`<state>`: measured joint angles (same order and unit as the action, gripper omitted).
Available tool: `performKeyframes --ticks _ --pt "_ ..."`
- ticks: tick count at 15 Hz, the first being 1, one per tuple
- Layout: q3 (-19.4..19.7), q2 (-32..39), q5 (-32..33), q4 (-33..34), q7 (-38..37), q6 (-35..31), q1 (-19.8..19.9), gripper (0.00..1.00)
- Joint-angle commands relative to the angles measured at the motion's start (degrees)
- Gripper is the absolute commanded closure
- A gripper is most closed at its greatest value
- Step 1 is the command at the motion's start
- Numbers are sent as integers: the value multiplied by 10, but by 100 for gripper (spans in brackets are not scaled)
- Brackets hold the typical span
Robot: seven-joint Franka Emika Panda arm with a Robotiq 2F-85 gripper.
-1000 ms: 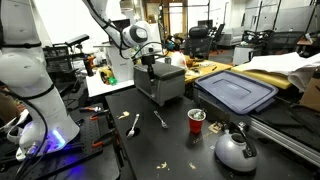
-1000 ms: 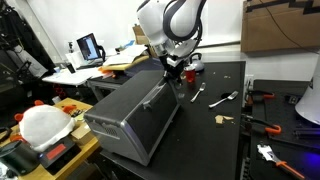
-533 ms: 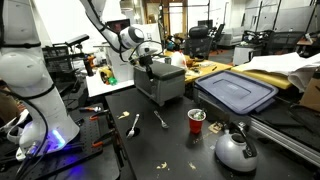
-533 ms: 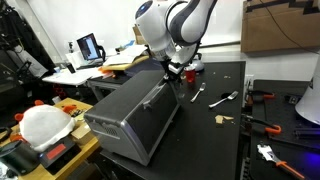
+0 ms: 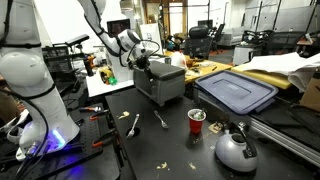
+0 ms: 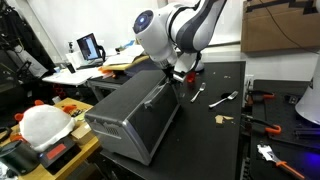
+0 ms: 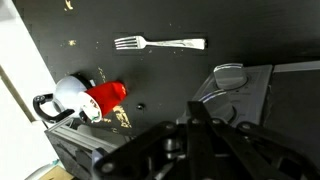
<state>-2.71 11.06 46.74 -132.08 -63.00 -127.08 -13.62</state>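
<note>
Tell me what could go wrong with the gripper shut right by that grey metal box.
The shut gripper sits at the far end of the grey metal box; a sideways pull might drag or tip it. A wide swing could also sweep the fork or knock the red cup over.

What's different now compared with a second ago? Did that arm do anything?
The arm has swung and leaned sideways above the grey metal box, while the shut gripper stayed at the box's top edge. Nothing was visibly taken hold of or let go. The box, fork, red cup and kettle have not moved.
</note>
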Motion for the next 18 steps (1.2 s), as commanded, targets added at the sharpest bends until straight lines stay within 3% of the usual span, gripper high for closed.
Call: performKeyframes --ticks 1,3,5,6,7,10,16,18 --pt "12 58 77 -19 -68 27 12 100" --pt "6 65 99 -17 -86 44 11 100" --pt "-1 68 80 -14 -94 46 19 100" --pt "-4 63 56 -14 -80 32 26 74" --pt "-5 54 41 -17 -68 20 31 73" --pt "-3 27 -1 -26 -42 4 45 55" --pt "9 -26 -132 -87 22 -53 87 6" --pt "22 -15 -190 -115 55 -83 106 0"
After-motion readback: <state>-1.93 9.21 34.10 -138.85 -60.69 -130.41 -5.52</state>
